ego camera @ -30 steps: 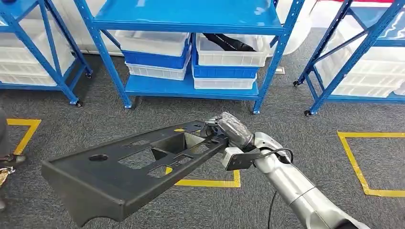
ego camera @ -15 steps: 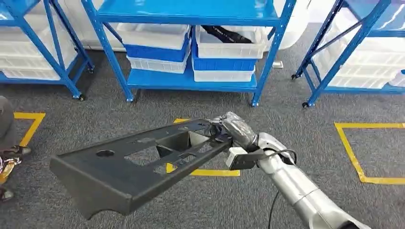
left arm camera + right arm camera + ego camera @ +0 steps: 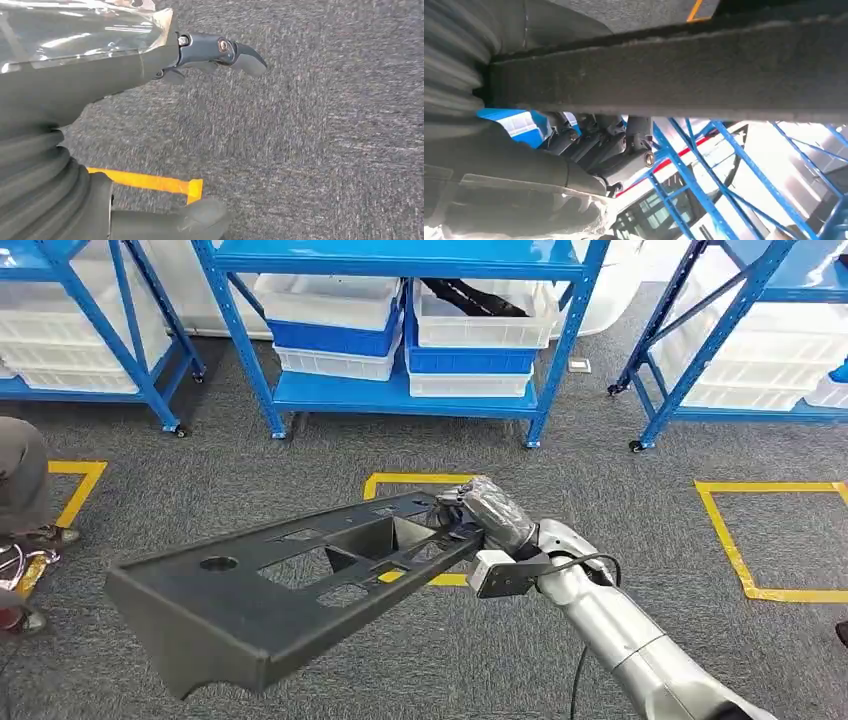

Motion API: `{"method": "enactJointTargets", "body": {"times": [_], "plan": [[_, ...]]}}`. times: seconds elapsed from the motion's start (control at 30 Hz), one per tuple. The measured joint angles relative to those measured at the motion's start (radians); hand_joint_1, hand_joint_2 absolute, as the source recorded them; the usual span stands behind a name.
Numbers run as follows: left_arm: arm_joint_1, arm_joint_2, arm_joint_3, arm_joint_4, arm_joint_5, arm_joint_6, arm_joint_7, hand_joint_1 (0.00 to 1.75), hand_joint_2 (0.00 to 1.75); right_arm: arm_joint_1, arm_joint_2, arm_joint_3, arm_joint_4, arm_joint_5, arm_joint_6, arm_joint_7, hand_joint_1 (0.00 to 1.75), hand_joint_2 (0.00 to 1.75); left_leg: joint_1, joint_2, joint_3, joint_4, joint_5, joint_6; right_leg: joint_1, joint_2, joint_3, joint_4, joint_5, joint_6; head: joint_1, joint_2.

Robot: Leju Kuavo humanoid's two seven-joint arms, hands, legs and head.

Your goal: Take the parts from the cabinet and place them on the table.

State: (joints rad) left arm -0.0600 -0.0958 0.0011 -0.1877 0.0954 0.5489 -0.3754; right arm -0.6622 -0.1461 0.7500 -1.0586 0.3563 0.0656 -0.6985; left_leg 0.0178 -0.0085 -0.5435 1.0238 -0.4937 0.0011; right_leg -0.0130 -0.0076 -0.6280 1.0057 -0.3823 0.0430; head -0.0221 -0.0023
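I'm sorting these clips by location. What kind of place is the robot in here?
Most likely a warehouse or factory parts store. Blue steel shelving racks hold stacked white and blue plastic bins, yellow tape squares mark the grey carpet, and the right hand grips a large black moulded part.

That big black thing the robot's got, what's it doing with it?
The robot's right hand grips one end of a long black plastic part and holds it out above the grey carpet. The blue shelves with white and blue bins stand ahead of it. The left hand holds nothing, with carpet and yellow tape beneath it. The part isn't set down anywhere yet.
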Motion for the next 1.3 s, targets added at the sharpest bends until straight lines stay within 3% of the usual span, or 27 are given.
{"method": "enactJointTargets", "body": {"times": [0.03, 0.07, 0.13, 0.17, 0.2, 0.23, 0.27, 0.33, 0.37, 0.4, 0.43, 0.47, 0.5, 0.53, 0.57, 0.6, 0.63, 0.7, 0.73, 0.77, 0.8, 0.87, 0.9, 0.97, 1.03, 1.2, 1.3], "plan": [[0.001, -0.002, 0.0, 0.001, 0.0, 0.0, 0.0, 0.0, 1.75, 0.001, -0.003, 0.0, 0.0, 0.0, 0.0, 0.0, 1.62, 1.75, 0.005, 0.006, -0.006, -0.013, 0.016, 0.02, 0.006, 0.001, -0.011, 0.002, 0.002, 0.008, 0.0, 0.0], [-0.001, -0.002, 0.0, 0.001, 0.0, 0.0, 0.0, 0.0, 1.75, 0.002, -0.004, 0.0, 0.0, 0.001, 0.001, 0.0, 1.62, 1.75, 0.002, 0.01, -0.016, -0.016, 0.03, 0.031, -0.003, 0.004, -0.025, 0.021, -0.026, 0.003, -0.003, 0.0], [-0.001, -0.001, 0.001, 0.001, 0.0, 0.003, -0.001, 0.0, 1.75, 0.001, -0.005, -0.001, 0.0, 0.002, 0.002, 0.0, 1.62, 1.75, 0.001, 0.012, -0.044, -0.016, 0.052, 0.05, -0.004, 0.004, -0.069, 0.144, -0.133, -0.018, 0.005, 0.0], [-0.001, -0.001, 0.0, 0.001, 0.0, 0.003, -0.002, 0.0, 1.75, 0.002, -0.006, -0.001, 0.0, 0.003, 0.002, 0.0, 1.62, 1.75, 0.0, 0.013, -0.057, -0.016, 0.062, 0.049, -0.005, 0.004, -0.087, 0.217, -0.174, -0.02, 0.005, 0.0], [-0.001, -0.001, 0.0, 0.001, 0.0, 0.003, -0.002, 0.0, 1.75, 0.002, -0.007, 0.0, 0.0, 0.003, 0.002, 0.0, 1.62, 1.75, -0.001, 0.013, -0.072, -0.016, 0.074, 0.049, -0.004, 0.005, -0.098, 0.285, -0.196, -0.015, 0.006, 0.0], [-0.001, -0.002, 0.0, 0.001, 0.0, 0.003, -0.003, 0.0, 1.75, 0.003, -0.007, 0.0, 0.001, 0.003, 0.002, 0.0, 1.62, 1.75, -0.001, 0.013, -0.087, -0.015, 0.086, 0.047, -0.005, 0.005, -0.094, 0.317, -0.191, -0.006, 0.006, 0.0], [-0.001, -0.002, 0.0, 0.001, 0.0, 0.003, -0.003, 0.0, 1.75, 0.003, -0.007, 0.0, 0.001, 0.003, 0.002, 0.0, 1.62, 1.75, -0.001, 0.014, -0.102, -0.015, 0.098, 0.044, -0.006, 0.004, -0.07, 0.305, -0.169, 0.006, 0.006, 0.0], [-0.001, -0.002, 0.0, 0.001, 0.0, 0.003, -0.004, 0.0, 1.75, 0.002, -0.006, -0.001, 0.0, 0.003, 0.001, 0.0, 1.62, 1.75, 0.0, 0.014, -0.131, -0.015, 0.121, 0.036, -0.008, 0.004, 0.031, 0.183, -0.119, 0.021, 0.006, 0.0], [-0.002, -0.002, 0.001, 0.001, 0.0, 0.003, -0.005, 0.0, 1.75, 0.001, -0.005, -0.002, 0.0, 0.003, 0.0, 0.0, 1.62, 1.75, 0.0, 0.013, -0.136, -0.013, 0.128, 0.031, -0.009, 0.004, 0.092, 0.104, -0.124, 0.018, 0.006, 0.0], [-0.001, -0.002, 0.001, 0.001, 0.0, 0.003, -0.008, 0.0, 1.75, -0.001, -0.002, -0.004, 0.0, 0.006, -0.008, 0.001, 1.62, 1.75, -0.005, 0.013, -0.146, -0.012, 0.135, 0.023, -0.001, 0.004, 0.164, 0.013, -0.157, 0.006, 0.009, 0.0], [-0.001, -0.002, 0.001, 0.001, 0.0, 0.003, -0.012, 0.0, 1.75, -0.001, 0.002, -0.007, 0.001, 0.012, -0.024, 0.004, 1.62, 1.75, -0.006, 0.017, -0.148, -0.012, 0.146, 0.015, 0.007, 0.009, 0.163, -0.026, -0.171, -0.004, 0.004, 0.0], [-0.002, -0.002, 0.001, 0.001, 0.0, 0.002, -0.017, 0.0, 1.75, 0.002, 0.005, -0.008, 0.002, 0.017, -0.036, 0.006, 1.62, 1.75, -0.006, 0.017, -0.15, -0.017, 0.157, 0.009, 0.007, 0.009, 0.151, -0.023, -0.169, -0.006, 0.005, 0.0], [-0.001, -0.002, 0.001, 0.001, 0.0, -0.001, -0.022, 0.0, 1.75, 0.005, 0.006, -0.008, 0.003, 0.022, -0.044, 0.008, 1.62, 1.75, -0.002, 0.017, -0.149, -0.024, 0.167, 0.003, 0.012, 0.009, 0.147, -0.019, -0.164, -0.016, 0.005, 0.0], [0.003, -0.002, 0.002, 0.001, 0.0, 0.0, -0.024, 0.0, 1.75, 0.008, 0.007, -0.008, 0.005, 0.024, -0.056, 0.011, 1.62, 1.75, 0.0, 0.017, -0.15, -0.026, 0.172, -0.005, 0.004, 0.008, 0.144, -0.025, -0.154, -0.03, 0.005, 0.0], [0.004, 0.001, 0.002, 0.001, 0.0, 0.006, -0.024, 0.0, 1.75, 0.008, 0.012, -0.008, 0.007, 0.031, -0.065, 0.017, 1.62, 1.75, 0.007, 0.014, -0.16, -0.018, 0.158, -0.008, -0.011, 0.005, 0.145, -0.026, -0.144, -0.042, 0.006, 0.0], [0.006, 0.001, 0.002, 0.001, -0.001, 0.011, -0.021, 0.0, 1.75, 0.008, 0.021, -0.011, 0.009, 0.037, -0.074, 0.024, 1.62, 1.75, 0.006, 0.013, -0.175, 0.023, 0.097, -0.011, -0.008, 0.007, 0.139, -0.026, -0.133, -0.057, 0.002, 0.0], [0.006, 0.0, 0.002, 0.001, -0.002, 0.014, -0.018, 0.0, 1.75, 0.008, 0.03, -0.016, 0.009, 0.042, -0.077, 0.03, 1.62, 1.75, 0.008, 0.011, -0.196, 0.094, 0.032, -0.016, -0.007, 0.006, 0.13, -0.026, -0.124, -0.064, 0.0, 0.0], [0.005, 0.0, 0.002, 0.001, -0.003, 0.021, -0.017, 0.0, 1.75, 0.007, 0.045, -0.02, 0.012, 0.044, -0.083, 0.038, 1.62, 1.75, 0.008, 0.007, -0.241, 0.25, -0.042, -0.025, -0.002, 0.006, 0.114, -0.025, -0.112, -0.065, 0.0, 0.0], [0.006, 0.001, 0.002, 0.001, -0.004, 0.027, -0.016, 0.0, 1.75, 0.007, 0.051, -0.022, 0.016, 0.047, -0.083, 0.041, 1.62, 1.75, 0.008, 0.007, -0.247, 0.297, -0.043, -0.029, -0.002, 0.005, 0.107, -0.024, -0.107, -0.063, 0.001, 0.0], [0.006, 0.001, 0.002, 0.001, -0.004, 0.032, -0.014, 0.0, 1.75, 0.007, 0.053, -0.023, 0.018, 0.048, -0.084, 0.043, 1.62, 1.75, 0.009, 0.007, -0.226, 0.287, -0.028, -0.029, -0.002, 0.005, 0.102, -0.023, -0.102, -0.061, 0.0, 0.0], [0.007, 0.001, 0.002, 0.001, -0.004, 0.035, -0.014, 0.0, 1.75, 0.007, 0.055, -0.023, 0.02, 0.049, -0.084, 0.043, 1.62, 1.75, 0.009, 0.007, -0.184, 0.235, -0.005, -0.028, -0.002, 0.005, 0.099, -0.023, -0.099, -0.058, 0.0, 0.0], [0.006, 0.002, 0.002, 0.001, -0.006, 0.045, -0.014, 0.0, 1.75, 0.007, 0.061, -0.027, 0.023, 0.053, -0.084, 0.044, 1.62, 1.75, 0.01, 0.007, -0.062, 0.061, 0.041, -0.021, -0.002, 0.005, 0.098, -0.02, -0.097, -0.054, 0.0, 0.0], [0.004, 0.002, 0.002, 0.001, -0.008, 0.046, -0.013, 0.0, 1.75, 0.006, 0.065, -0.029, 0.023, 0.053, -0.084, 0.045, 1.62, 1.75, 0.006, 0.005, -0.018, 0.002, 0.03, -0.015, 0.005, 0.005, 0.092, -0.018, -0.097, -0.051, 0.0, 0.0], [0.005, 0.002, 0.002, 0.001, -0.008, 0.05, -0.011, 0.0, 1.75, 0.003, 0.07, -0.031, 0.025, 0.054, -0.085, 0.047, 1.62, 1.75, 0.003, 0.006, -0.022, -0.013, 0.031, -0.009, 0.01, 0.005, 0.088, -0.015, -0.09, -0.041, 0.002, 0.0], [0.004, -0.003, 0.002, 0.001, -0.009, 0.052, -0.006, 0.0, 1.75, 0.001, 0.074, -0.031, 0.027, 0.056, -0.085, 0.048, 1.62, 1.75, 0.001, 0.006, -0.026, -0.02, 0.033, -0.003, 0.02, 0.006, 0.081, -0.011, -0.091, -0.044, 0.006, 0.0], [0.005, -0.003, 0.003, 0.001, -0.008, 0.061, 0.006, 0.0, 1.75, -0.005, 0.084, -0.032, 0.033, 0.056, -0.085, 0.049, 1.62, 1.75, -0.016, 0.006, -0.038, -0.019, 0.042, 0.015, 0.012, 0.005, 0.068, -0.013, -0.078, -0.024, 0.006, 0.0], [0.004, -0.007, 0.005, 0.001, -0.006, 0.063, 0.011, 0.0, 1.75, -0.011, 0.093, -0.032, 0.037, 0.057, -0.084, 0.049, 1.62, 1.75, -0.018, 0.006, -0.042, -0.018, 0.045, 0.02, 0.01, 0.004, 0.064, -0.015, -0.075, -0.019, 0.007, 0.0]]}}
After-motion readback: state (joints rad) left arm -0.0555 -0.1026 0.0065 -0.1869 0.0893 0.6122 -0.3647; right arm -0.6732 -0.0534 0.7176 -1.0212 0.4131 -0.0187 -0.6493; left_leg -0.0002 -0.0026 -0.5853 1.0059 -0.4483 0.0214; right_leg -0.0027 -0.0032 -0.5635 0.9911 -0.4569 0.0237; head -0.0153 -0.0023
